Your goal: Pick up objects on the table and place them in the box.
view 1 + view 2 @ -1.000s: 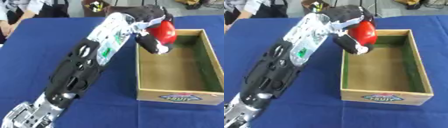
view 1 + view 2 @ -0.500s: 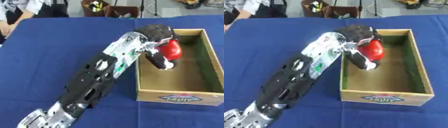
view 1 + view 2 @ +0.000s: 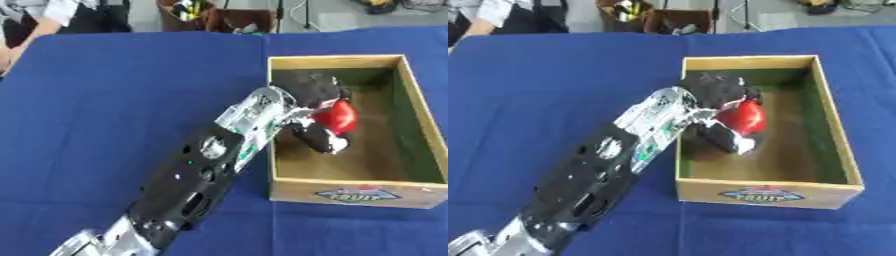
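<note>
Red object, part hidden, gripped by left hand inside box.

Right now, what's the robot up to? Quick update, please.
Left hand shut on red object, down inside the box. Right hand not in view. Nothing seen blocking the box floor.

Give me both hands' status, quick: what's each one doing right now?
Left hand: shut on the red object, held inside the box.
Right hand: not in view.
</note>
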